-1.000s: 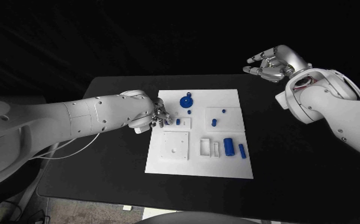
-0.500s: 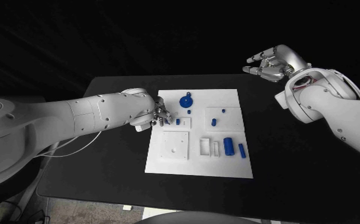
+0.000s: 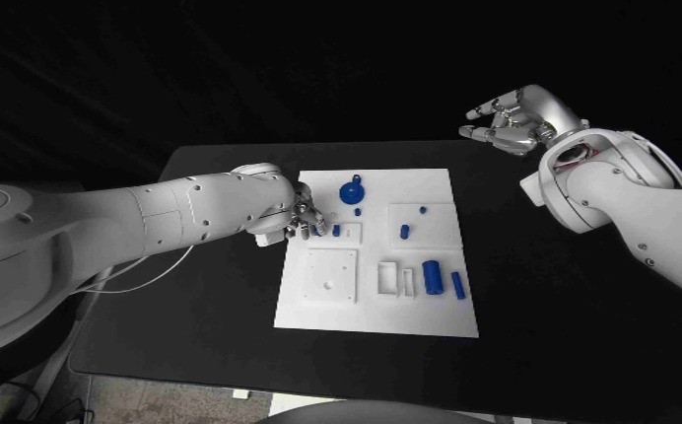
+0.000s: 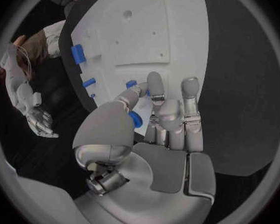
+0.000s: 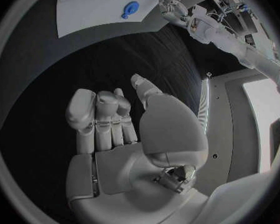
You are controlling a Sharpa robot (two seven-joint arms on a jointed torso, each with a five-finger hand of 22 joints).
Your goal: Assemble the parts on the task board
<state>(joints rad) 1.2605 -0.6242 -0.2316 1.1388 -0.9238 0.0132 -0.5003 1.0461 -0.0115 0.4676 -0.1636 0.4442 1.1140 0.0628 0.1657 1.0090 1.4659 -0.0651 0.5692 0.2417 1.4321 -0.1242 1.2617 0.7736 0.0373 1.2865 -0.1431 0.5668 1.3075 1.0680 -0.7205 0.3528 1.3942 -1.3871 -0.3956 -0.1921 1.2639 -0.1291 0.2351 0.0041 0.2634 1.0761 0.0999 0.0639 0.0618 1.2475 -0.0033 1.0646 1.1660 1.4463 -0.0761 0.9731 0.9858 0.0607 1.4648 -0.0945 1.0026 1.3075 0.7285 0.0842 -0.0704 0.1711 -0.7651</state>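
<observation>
Left hand (image 3: 293,217) pinches a small blue part (image 4: 135,118) at the task board (image 3: 427,318) edge — poised for seating | right hand (image 3: 514,123) raised off the surface, fingers curled, empty — clear of work.

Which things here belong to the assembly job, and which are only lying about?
For the job: task board; blue gear; blue cylinder; blue rod; small blue part at the left hand.

Only about: black table; right hand, raised off the board, holding nothing.
</observation>
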